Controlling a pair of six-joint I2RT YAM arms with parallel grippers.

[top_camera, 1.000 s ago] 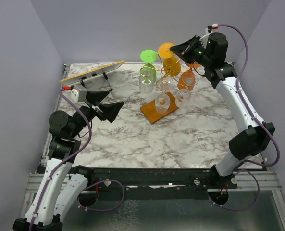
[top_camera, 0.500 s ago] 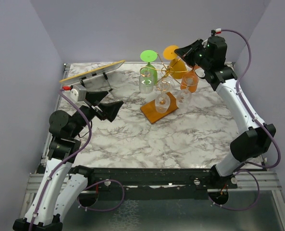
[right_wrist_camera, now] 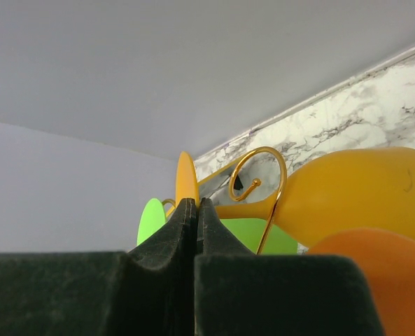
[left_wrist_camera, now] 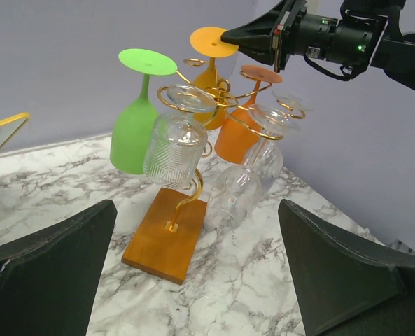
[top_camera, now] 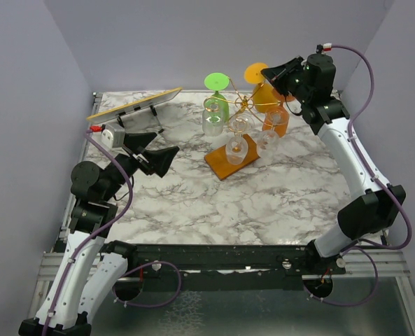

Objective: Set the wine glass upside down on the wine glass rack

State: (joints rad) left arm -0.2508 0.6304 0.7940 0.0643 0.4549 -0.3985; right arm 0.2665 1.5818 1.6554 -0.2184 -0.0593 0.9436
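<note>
The wine glass (top_camera: 262, 92) is yellow-orange and hangs upside down and tilted at the back right of the wine glass rack (top_camera: 229, 162). Its stem lies in a gold curl (right_wrist_camera: 259, 171) of the rack. My right gripper (top_camera: 273, 72) is shut on the edge of its round foot (left_wrist_camera: 213, 40), seen edge-on above the fingertips (right_wrist_camera: 186, 210) in the right wrist view. My left gripper (top_camera: 158, 148) hovers open left of the rack, nothing between its fingers (left_wrist_camera: 46, 266). From the left wrist the rack's orange-brown base (left_wrist_camera: 166, 234) lies just ahead.
A green glass (top_camera: 215, 105), an orange glass (top_camera: 273, 117) and clear glasses (top_camera: 236, 148) hang upside down on the rack. A tilted yellow-edged board (top_camera: 134, 105) stands at the back left. Grey walls close in the marble table (top_camera: 263, 203).
My right gripper has moved right with the yellow-orange glass, carrying its foot from above the rack's middle to its right side. The left arm has stayed still.
</note>
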